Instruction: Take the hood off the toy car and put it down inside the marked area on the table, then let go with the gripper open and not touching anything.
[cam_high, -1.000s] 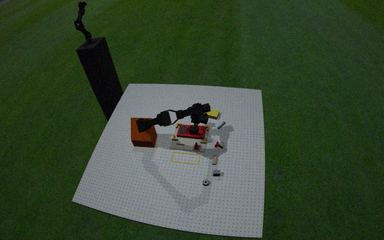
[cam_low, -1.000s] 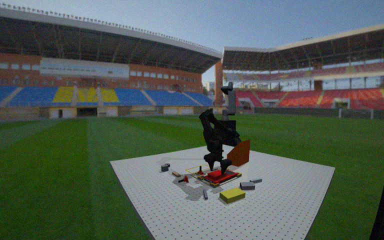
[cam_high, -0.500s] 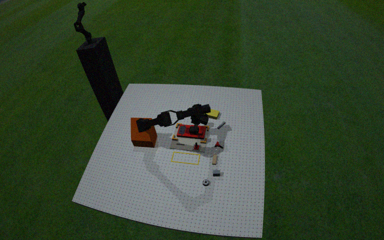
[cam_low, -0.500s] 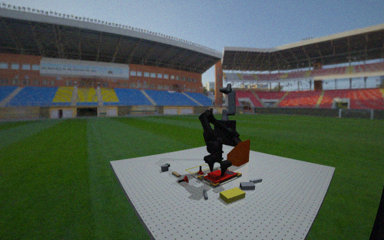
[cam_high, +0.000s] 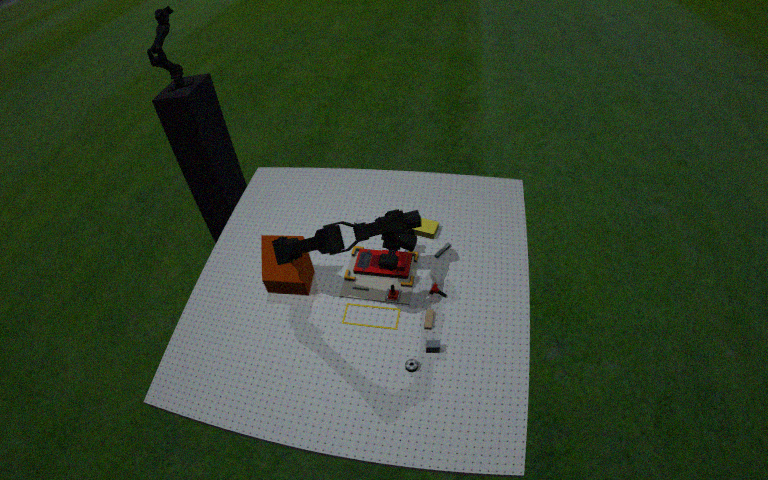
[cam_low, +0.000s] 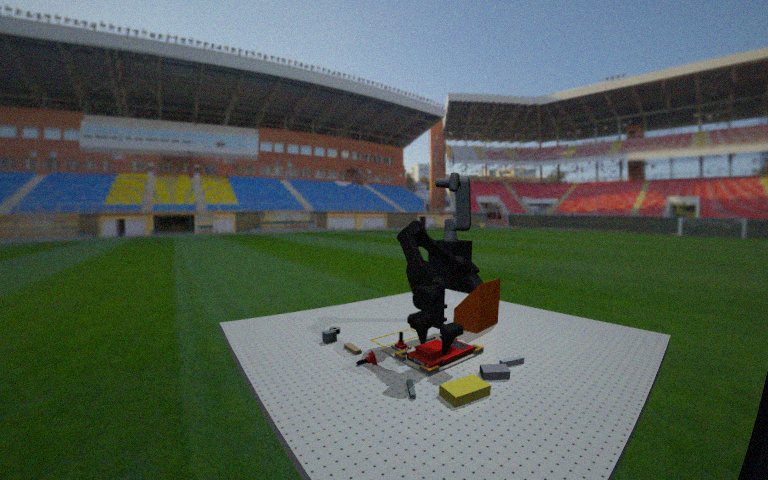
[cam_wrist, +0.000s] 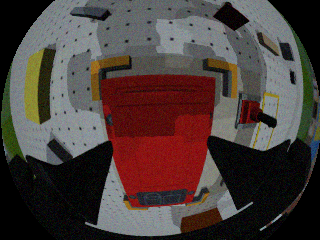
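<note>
Red hood (cam_wrist: 160, 130) sits on the toy car (cam_high: 383, 263), mid-frame in the top view, and the pincer (cam_low: 436, 336) hangs spread wide over it, gripping nothing. Lifting and placing inside the yellow outline (cam_high: 370, 315) below remain undone.

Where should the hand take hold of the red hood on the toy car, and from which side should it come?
Come straight down from above. The open hand is empty and straddles the toy car. Grip the raised red hood across its two long side edges: they look straight and parallel, and the wrist view shows one finger outside each side.
</note>
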